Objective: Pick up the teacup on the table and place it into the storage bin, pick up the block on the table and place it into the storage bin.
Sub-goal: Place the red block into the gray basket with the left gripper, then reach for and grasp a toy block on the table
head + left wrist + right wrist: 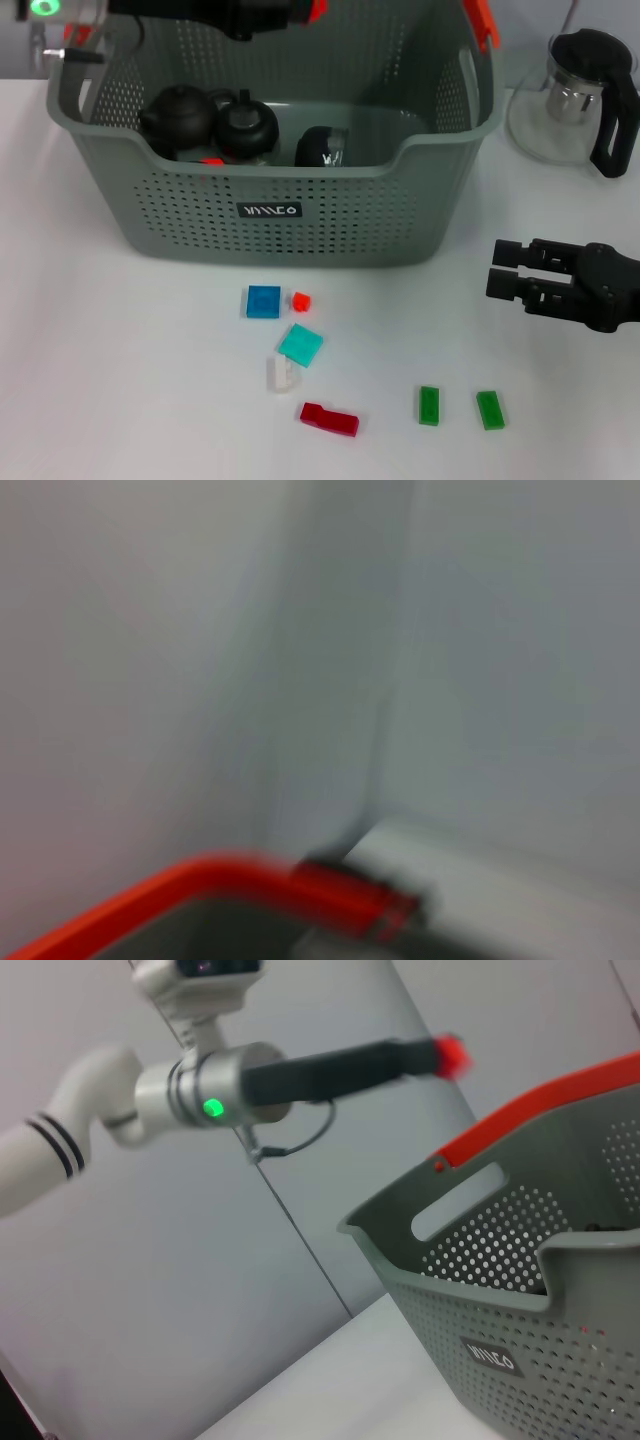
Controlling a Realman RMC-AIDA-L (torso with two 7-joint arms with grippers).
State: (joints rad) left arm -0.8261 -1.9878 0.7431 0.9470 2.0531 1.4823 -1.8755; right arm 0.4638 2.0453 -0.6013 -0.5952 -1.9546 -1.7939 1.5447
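The large grey-green perforated plastic storage bin [290,215] stood on the white table [100,380], its small black label with white lettering [270,211] facing the robot. Inside it lay two dark round teapots [210,122] and a dark cup-like vessel [322,148], probably the teacup, against the near wall. On the table in front of the bin lay loose blocks: a blue square block [263,301], a small red-orange block [301,301] just beside it, a turquoise square block [300,345], a white block [280,374] touching the turquoise one, a dark red long block [329,419], and two green blocks [460,408] set apart to the right. The left gripper [265,15] hung above the bin's far rim, its jaws clenched. The right gripper [505,271] hovered over the table right of the bin, jaws released and holding nothing. A glass teapot with black handle [580,95] stood beyond it.
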